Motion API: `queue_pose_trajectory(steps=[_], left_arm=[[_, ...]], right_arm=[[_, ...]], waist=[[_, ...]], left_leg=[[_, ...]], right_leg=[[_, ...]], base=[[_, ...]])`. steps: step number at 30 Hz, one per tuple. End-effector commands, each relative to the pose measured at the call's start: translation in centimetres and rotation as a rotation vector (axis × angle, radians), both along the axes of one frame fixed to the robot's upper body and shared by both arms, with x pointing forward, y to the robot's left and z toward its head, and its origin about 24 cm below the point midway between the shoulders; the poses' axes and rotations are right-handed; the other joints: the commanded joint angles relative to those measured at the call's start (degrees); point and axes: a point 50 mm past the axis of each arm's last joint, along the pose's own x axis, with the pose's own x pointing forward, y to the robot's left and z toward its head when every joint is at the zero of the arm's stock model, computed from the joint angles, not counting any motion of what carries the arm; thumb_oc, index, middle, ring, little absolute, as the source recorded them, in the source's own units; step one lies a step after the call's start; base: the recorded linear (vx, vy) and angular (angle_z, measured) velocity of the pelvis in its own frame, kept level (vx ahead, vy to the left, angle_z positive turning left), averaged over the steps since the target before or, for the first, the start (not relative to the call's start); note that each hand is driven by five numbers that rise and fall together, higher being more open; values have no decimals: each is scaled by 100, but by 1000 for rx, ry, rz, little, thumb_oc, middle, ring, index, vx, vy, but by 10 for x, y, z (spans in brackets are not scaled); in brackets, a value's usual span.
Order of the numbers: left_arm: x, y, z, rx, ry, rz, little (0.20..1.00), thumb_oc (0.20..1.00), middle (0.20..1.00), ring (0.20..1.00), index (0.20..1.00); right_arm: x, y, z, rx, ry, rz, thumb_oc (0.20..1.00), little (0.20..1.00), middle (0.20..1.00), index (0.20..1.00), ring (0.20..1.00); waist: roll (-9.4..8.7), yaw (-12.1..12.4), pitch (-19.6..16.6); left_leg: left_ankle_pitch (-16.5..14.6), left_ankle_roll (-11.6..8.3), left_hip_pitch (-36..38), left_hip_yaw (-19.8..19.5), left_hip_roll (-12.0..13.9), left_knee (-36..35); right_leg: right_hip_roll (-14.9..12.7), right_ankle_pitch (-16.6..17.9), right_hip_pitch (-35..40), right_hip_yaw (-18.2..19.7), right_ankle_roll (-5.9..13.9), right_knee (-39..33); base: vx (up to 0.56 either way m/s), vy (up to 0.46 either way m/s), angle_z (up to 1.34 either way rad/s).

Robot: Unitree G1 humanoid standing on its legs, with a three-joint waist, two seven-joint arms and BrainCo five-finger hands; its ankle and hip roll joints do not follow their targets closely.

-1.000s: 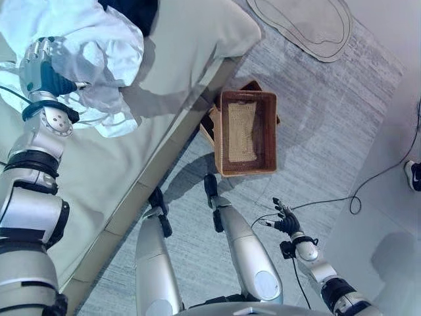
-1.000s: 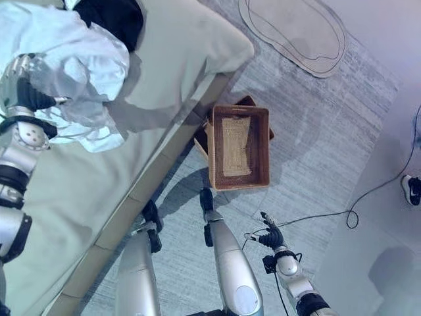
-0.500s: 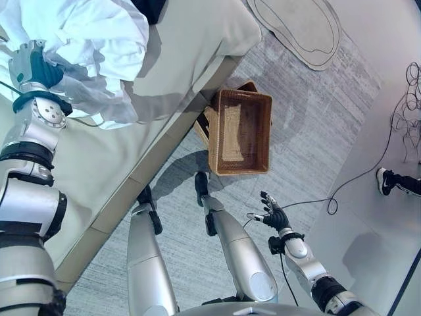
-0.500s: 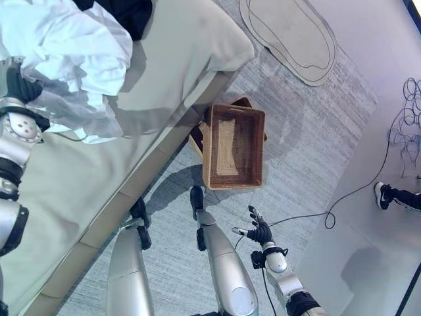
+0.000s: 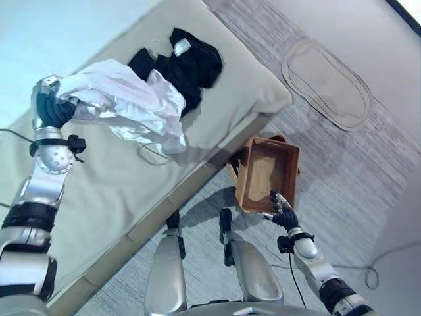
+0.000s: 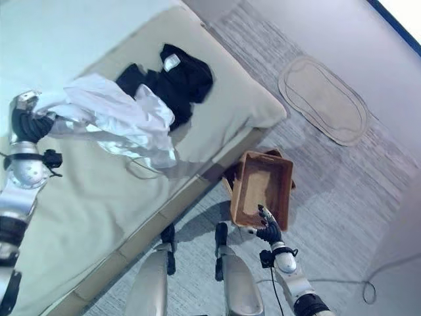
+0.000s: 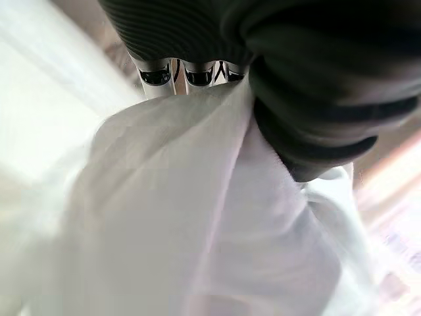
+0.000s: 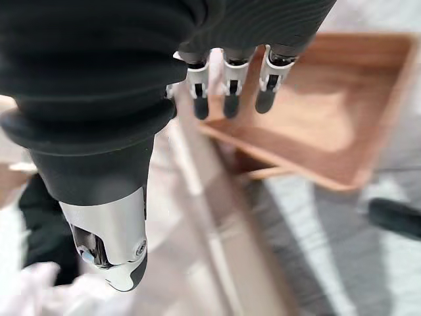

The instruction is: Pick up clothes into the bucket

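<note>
Left eye view: the left hand (image 5: 49, 105) is clutching a white garment (image 5: 131, 105) above the bed (image 5: 118, 191), well apart from the basket (image 5: 266, 172) on the floor beside the bed. A black garment (image 5: 177, 66) is lying on the bed.

Left wrist view: fingers curling into white cloth.

Right wrist view: the right hand (image 8: 230, 92), relaxed and holding nothing, is hovering near the basket.

The trailing cloth could snag on the bed's edge.
</note>
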Motion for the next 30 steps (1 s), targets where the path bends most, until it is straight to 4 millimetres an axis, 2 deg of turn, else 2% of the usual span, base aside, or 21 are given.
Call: queue_pose_trajectory(steps=[1,3,4,5,6,8,9,10,12,13,15,20,23,27,30], left_arm=[[-11,-12,42,15,-212,-127,200,200,200,200,200],[-18,-28,48,60,-226,-240,200,200,200,200,200],[-19,-28,48,60,-226,-240,200,200,200,200,200],[-22,-35,51,87,-232,-286,200,200,200,200,200],[-24,-42,53,91,-236,-327,200,200,200,200,200],[-24,-42,53,91,-236,-327,200,200,200,200,200],[-28,-55,53,111,-231,-409,200,200,200,200,200],[-31,-62,55,130,-231,-450,200,200,200,200,200],[-32,-73,53,123,-221,-521,200,200,200,200,200],[-34,-76,53,127,-220,-543,200,200,200,200,200],[-36,-88,52,118,-203,-630,200,200,200,200,200],[-39,-109,48,86,-152,-806,200,200,200,200,200],[-38,-122,45,73,-113,-895,200,200,200,200,200],[-39,-142,43,76,-32,-1039,200,200,200,200,200],[-43,-159,45,98,-1,-1144,200,200,200,200,200]], right_arm=[[2,-14,18,-11,-88,-16,1000,1000,1000,1000,1000],[12,-17,44,-20,-199,16,1000,1000,1000,1000,1000],[12,-17,44,-20,-199,16,1000,1000,1000,1000,1000],[21,-16,69,-32,-302,47,1000,1000,1000,1000,1000],[24,-15,78,-46,-341,59,1000,1000,1000,1000,1000],[25,-15,79,-46,-342,59,1000,1000,1000,1000,1000],[35,-9,125,-84,-538,110,1000,1000,1000,1000,1000],[38,-4,146,-90,-625,126,1000,1000,1000,1000,1000],[44,5,175,-93,-746,159,1000,1000,1000,1000,1000],[45,8,179,-96,-761,172,1000,1000,1000,1000,1000],[46,23,207,-126,-874,246,1000,1000,1000,1000,1000],[44,51,230,-118,-914,463,1000,1000,1000,1000,1000],[44,66,234,-57,-880,581,1000,1000,1000,1000,1000],[44,87,226,100,-740,753,1000,1000,1000,1000,1000],[40,105,210,266,-622,838,1000,1000,1000,1000,1000]], waist=[[74,-55,-594],[207,-38,-811],[198,-46,-815],[263,-41,-988],[297,-36,-1052],[287,-42,-1057],[354,-23,-1349],[384,-21,-1416],[406,-17,-1589],[417,-24,-1630],[403,-5,-1761],[392,23,-1924],[382,27,-1953],[368,27,-2031],[377,32,-2046]], left_leg=[[-785,169,225,-49,-227,674],[-715,137,702,-130,-285,325],[-675,137,698,-132,-297,296],[-616,129,964,-170,-306,88],[-630,118,1122,-170,-291,-2],[-584,118,1118,-172,-303,-36],[-477,86,1468,-217,-265,-382],[-450,71,1606,-233,-247,-509],[-333,49,1734,-275,-228,-713],[-300,42,1809,-279,-216,-804],[-257,29,1938,-296,-188,-916],[-249,13,2153,-275,-173,-993],[-251,8,2213,-283,-162,-999],[-234,-13,2319,-310,-143,-1048],[-222,-23,2345,-321,-140,-1051]], right_leg=[[-38,191,24,60,232,-175],[-30,40,378,-76,207,-181],[-42,59,368,-79,207,-190],[-33,-17,587,-153,203,-202],[-22,-65,725,-180,195,-214],[-34,-41,714,-183,194,-229],[-3,-134,968,-286,179,-296],[21,-185,1089,-318,170,-317],[26,-195,1178,-408,153,-374],[32,-210,1248,-437,142,-403],[46,-234,1360,-471,132,-451],[62,-271,1583,-486,94,-494],[62,-294,1648,-491,76,-489],[56,-300,1782,-528,66,-523],[51,-298,1813,-552,61,-525]], base=[[92,28,45],[78,31,25],[73,-2,19],[80,-9,17],[80,-8,28],[48,-9,15],[120,-21,11],[127,-25,17],[42,-8,16],[38,-17,9],[50,-19,4],[34,-10,6],[13,-5,2],[10,-1,3],[2,0,1]])
